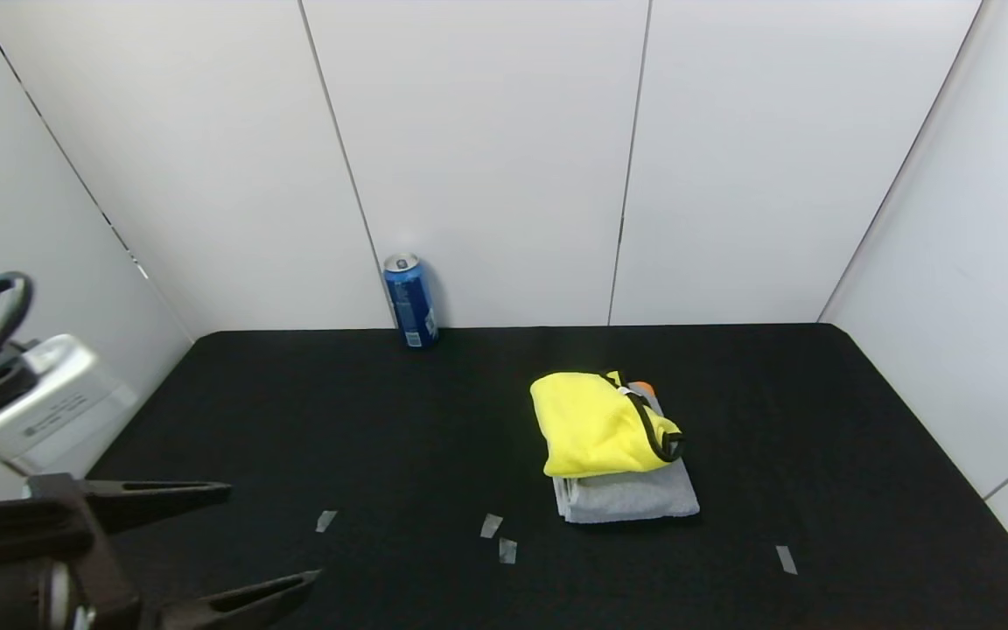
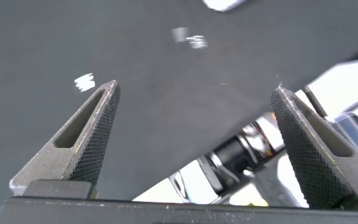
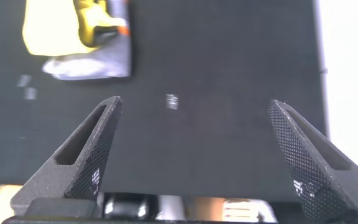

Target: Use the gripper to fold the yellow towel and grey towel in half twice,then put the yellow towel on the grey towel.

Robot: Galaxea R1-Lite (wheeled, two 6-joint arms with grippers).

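Lying folded on the black bench (image 1: pixel 381 420), a little toward its right side and about midway between far and near edges, the grey towel (image 1: pixel 635 499) carries the yellow towel (image 1: pixel 596 427), which covers all but the grey strip nearest the bench's front edge. Only the head view takes in the whole stack together with a blue can (image 1: pixel 410 300) standing upright at the bench's far edge against the white wall, and four small tape marks (image 1: pixel 491 525) strung along the near part of the bench. The yellow bundle is slightly longer from far to near than across, its long axis slanting a little toward the right front corner; its black trim (image 1: pixel 648 429) runs down the right side and curls at the near right corner, and an orange marking (image 1: pixel 646 387) of the grey towel peeks out at the far end. The grey towel's longer side runs roughly from far to near. The right wrist view shows the same stack, well apart from the right gripper (image 3: pixel 194 106), whose jaws stand released and wide over bare bench; in the head view only one dark tip shows at the right edge. The left gripper (image 1: pixel 272 534) hangs over the near left corner, jaws spread and empty; the left wrist view (image 2: pixel 194 93) shows tape marks and part of the robot's frame beyond the bench's edge.
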